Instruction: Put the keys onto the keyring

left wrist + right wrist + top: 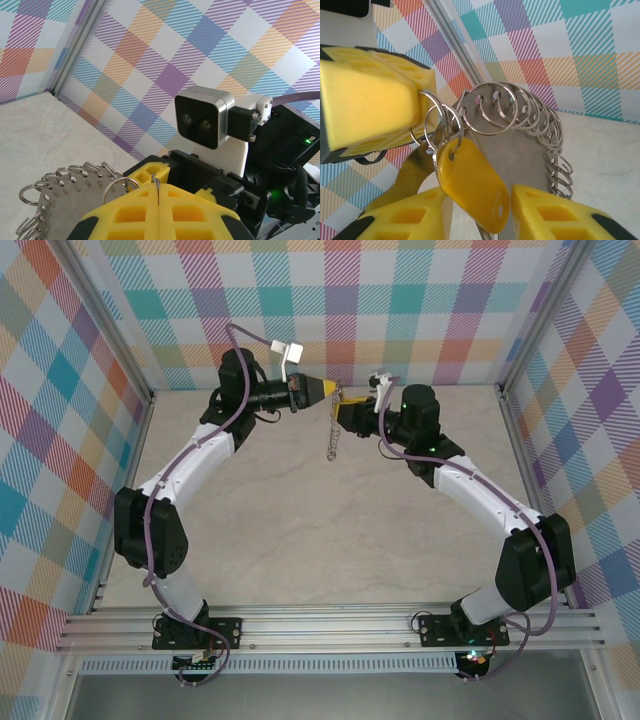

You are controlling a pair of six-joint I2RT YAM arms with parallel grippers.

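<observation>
**Two arms meet at a ring of loops**

Near the checked back wall (pixel 400 300), above the pale marbled table (pixel 300 530), the left gripper (pixel 157 197) presses its yellow pads together on one thin loop of the keyring (pixel 520 150). The keyring is a grey metal plate edged with silvery rings, and it dangles in the air between the two arms. The key (pixel 470 182), seen by its yellow plastic head, hangs from a small split ring among those loops, just beside the left gripper's tip. The right gripper (pixel 480 212) faces it from the other side, with its fingers apart on either flank of the key's head. Whether they press on the head cannot be told.
</observation>
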